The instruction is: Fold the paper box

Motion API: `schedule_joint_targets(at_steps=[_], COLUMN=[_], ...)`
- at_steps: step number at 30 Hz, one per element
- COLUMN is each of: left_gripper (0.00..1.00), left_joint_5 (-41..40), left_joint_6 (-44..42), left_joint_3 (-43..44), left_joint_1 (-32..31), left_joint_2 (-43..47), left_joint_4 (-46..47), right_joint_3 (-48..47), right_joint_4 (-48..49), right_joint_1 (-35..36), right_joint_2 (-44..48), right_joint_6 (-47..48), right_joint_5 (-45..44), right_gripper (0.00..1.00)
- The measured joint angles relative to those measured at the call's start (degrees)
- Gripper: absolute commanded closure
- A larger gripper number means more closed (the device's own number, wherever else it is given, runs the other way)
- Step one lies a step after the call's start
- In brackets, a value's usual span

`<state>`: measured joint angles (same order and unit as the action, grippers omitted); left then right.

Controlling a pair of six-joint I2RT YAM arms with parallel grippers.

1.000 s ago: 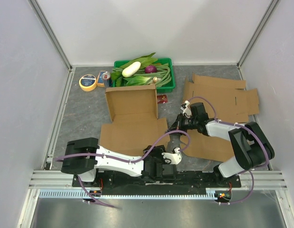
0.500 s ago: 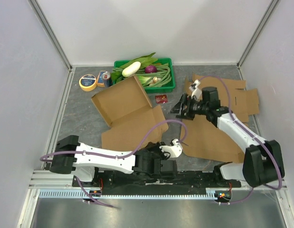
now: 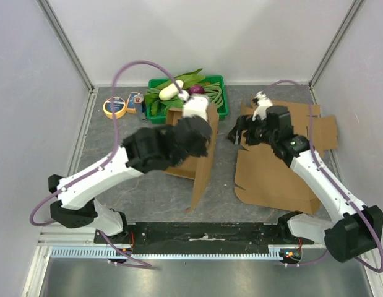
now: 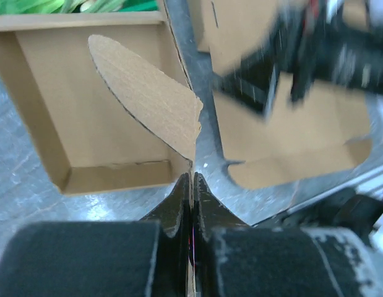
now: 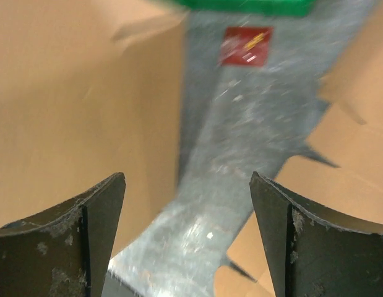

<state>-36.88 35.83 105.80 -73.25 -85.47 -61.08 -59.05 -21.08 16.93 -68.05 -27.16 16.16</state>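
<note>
Now the left gripper (image 4: 191, 185) has pinched tight on a wall of the paper box (image 3: 203, 158) and tipped it up in the middle of the table (image 3: 114, 133), while the right gripper (image 5: 186, 179) has let go, fingers wide apart, so the box looks only half folded.

Matt brown cardboard box (image 3: 202, 166) on speckled grey table (image 3: 109, 135)
</note>
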Motion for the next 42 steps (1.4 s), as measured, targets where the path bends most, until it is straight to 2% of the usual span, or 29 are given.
schedule_joint_targets(at_steps=[3,6,12,17,21,29,34,35,37,38,39,40,42], left_gripper=[0.98,0.98,0.98,0.98,0.98,0.98,0.98,0.98,0.98,0.98,0.98,0.93,0.78], left_joint_5=[6.1,9.53,14.32,17.86,20.46,22.43,23.98,24.04,24.59,24.9,25.07,25.29,25.7], left_joint_6=[5.22,11.61,23.15,32.35,37.53,42.8,45.0,45.2,45.75,45.83,46.01,46.12,46.16], left_joint_3=[2.21,7.8,16.11,16.52,16.68,14.67,12.02,11.78,10.91,10.21,9.14,8.07,5.49], left_joint_1=[9.11,15.19,23.43,31.58,36.0,44.06,47.32,47.58,48.37,48.74,49.2,49.75,50.99], left_joint_2=[1.14,0.02,-0.94,-1.95,-3.72,-3.17,-2.99,-2.99,-2.58,-2.12,-1.42,-0.7,1.18], left_joint_4=[-0.72,-4.83,-11.15,-14.6,-15.96,-16.83,-16.9,-16.94,-16.76,-16.65,-16.63,-16.7,-16.57], right_joint_3=[2.64,2.91,2.21,-2.69,-8.98,-17.57,-19.89,-19.89,-19.82,-19.8,-19.8,-19.85,-19.91], right_joint_4=[-1.01,-2.23,-5.09,-6.27,-6.14,-5.14,-2.71,-2.25,-0.79,-0.09,0.72,1.66,3.08], right_joint_1=[7.43,13.27,14.47,17.18,22.51,41.35,49.33,49.94,50.03,49.9,49.4,48.94,48.06], right_joint_2=[2.21,3.91,9.7,11.39,10.51,3.91,-4.02,-5.4,-7.82,-8.57,-9.18,-9.7,-10.29], right_joint_6=[2.6,5.09,9.81,12.52,14.29,22.27,29.44,31.01,34.07,35.19,36.15,37.16,38.56], right_joint_5=[0.07,0.94,1.11,1.03,0.37,-12.48,-31.12,-34.6,-40.61,-42.12,-43.23,-44.0,-44.0], right_gripper=[0.08,0.06,0.02,0.02,0.03,0.06,0.21,0.3,0.42,0.55,0.59,0.63,0.89])
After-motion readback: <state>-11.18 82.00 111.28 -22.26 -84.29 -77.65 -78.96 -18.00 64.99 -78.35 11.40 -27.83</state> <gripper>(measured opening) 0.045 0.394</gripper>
